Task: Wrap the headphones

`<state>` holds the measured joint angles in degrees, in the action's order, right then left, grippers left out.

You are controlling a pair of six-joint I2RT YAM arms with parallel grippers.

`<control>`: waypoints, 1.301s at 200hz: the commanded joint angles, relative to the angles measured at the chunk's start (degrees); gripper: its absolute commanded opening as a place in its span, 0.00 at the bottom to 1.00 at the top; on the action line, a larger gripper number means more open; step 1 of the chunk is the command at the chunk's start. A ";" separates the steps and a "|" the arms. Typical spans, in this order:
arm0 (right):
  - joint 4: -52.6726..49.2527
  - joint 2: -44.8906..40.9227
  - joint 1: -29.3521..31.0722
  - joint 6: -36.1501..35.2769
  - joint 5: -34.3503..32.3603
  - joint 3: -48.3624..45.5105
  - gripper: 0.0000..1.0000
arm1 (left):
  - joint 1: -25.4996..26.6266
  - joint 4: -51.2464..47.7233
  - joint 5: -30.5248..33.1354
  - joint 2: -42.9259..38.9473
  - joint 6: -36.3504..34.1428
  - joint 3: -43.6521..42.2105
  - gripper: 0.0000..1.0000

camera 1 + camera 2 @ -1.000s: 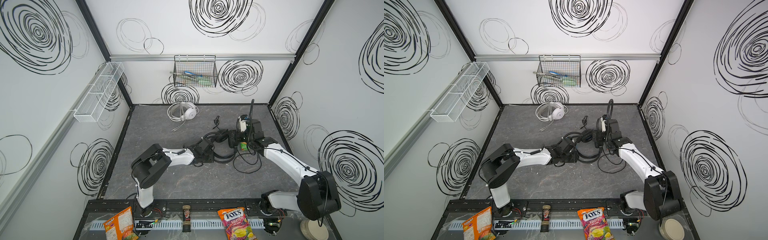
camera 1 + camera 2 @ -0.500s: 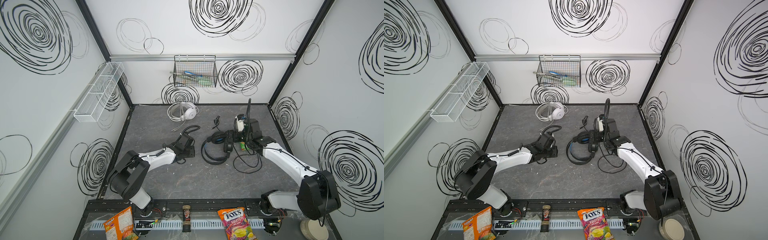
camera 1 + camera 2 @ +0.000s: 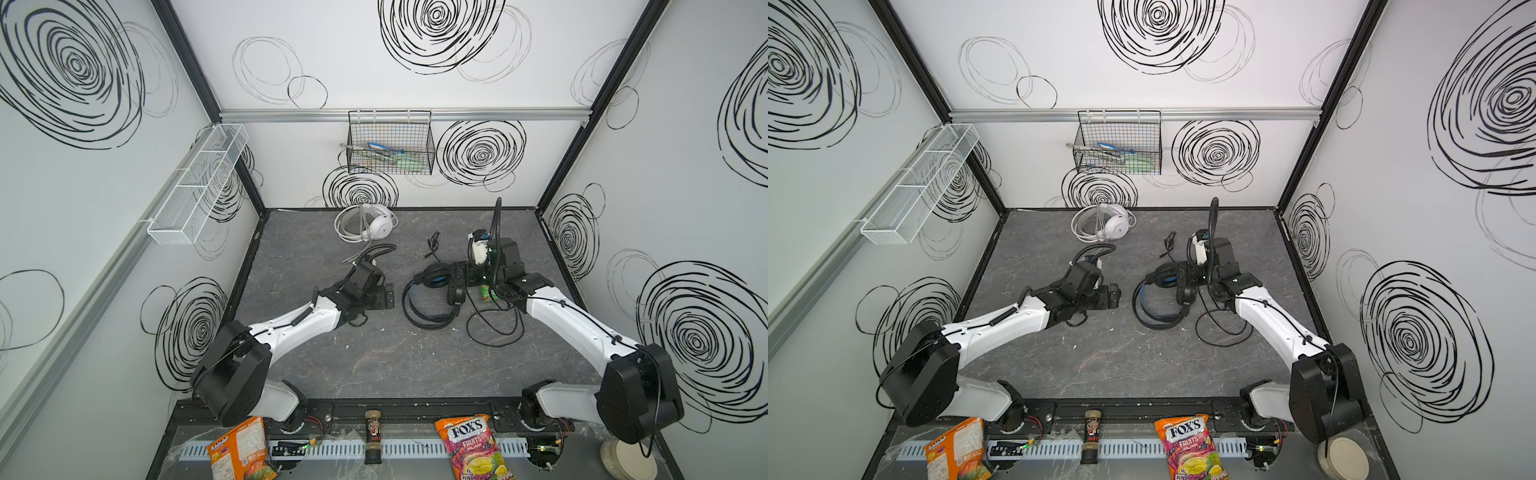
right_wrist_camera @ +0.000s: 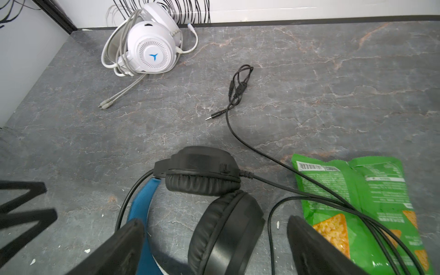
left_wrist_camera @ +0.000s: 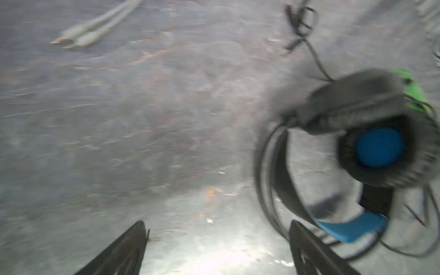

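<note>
The black headphones (image 3: 432,299) (image 3: 1160,299) with a blue-lined headband lie right of centre on the table, their black cable (image 3: 494,332) looped beside them. My right gripper (image 4: 215,223) (image 3: 461,280) stands open. Its fingers hover well above the ear cups. My left gripper (image 5: 217,226) (image 3: 388,296) (image 3: 1115,296) is open and empty, just left of the headband; its wrist view is blurred. The white headphones (image 3: 370,224) (image 3: 1108,224) (image 4: 147,50), cable wound round them, rest by the back wall.
A green snack bag (image 4: 357,185) (image 3: 485,293) lies under the black cable beside my right gripper. The black cable's plug (image 4: 209,117) lies mid-table. A wire basket (image 3: 390,145) hangs on the back wall and a white mesh shelf (image 3: 199,183) on the left wall. Snack packs (image 3: 473,444) sit at the front edge.
My left gripper has drawn back to the left, away from the black headphones, and has opened. The headphones now lie spread on the table. The right arm has barely moved.
</note>
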<state>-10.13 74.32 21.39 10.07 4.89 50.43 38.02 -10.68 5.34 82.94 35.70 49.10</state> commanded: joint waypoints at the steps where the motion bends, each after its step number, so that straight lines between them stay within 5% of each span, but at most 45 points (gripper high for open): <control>1: 1.03 0.99 -0.31 1.48 -0.48 0.42 0.97 | 3.84 1.44 -0.22 4.07 6.89 2.81 0.96; 58: 1.69 2.88 0.93 1.45 -1.46 2.26 0.97 | 9.46 -1.18 2.40 15.95 7.30 12.93 0.96; 169: 1.59 1.17 0.15 0.29 -3.21 0.92 0.97 | 9.75 1.58 5.70 16.18 7.43 4.60 1.00; 231: 0.96 2.12 0.15 0.56 -2.58 1.96 0.98 | 6.88 1.36 7.08 12.05 4.26 0.58 0.75; 260: 0.98 2.10 0.27 0.55 -2.45 2.30 0.98 | 1.43 0.42 7.92 7.28 0.08 -2.52 0.61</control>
<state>-9.45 76.34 21.74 10.66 2.44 51.29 44.14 -8.12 10.26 94.43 40.05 49.19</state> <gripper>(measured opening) 0.981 0.673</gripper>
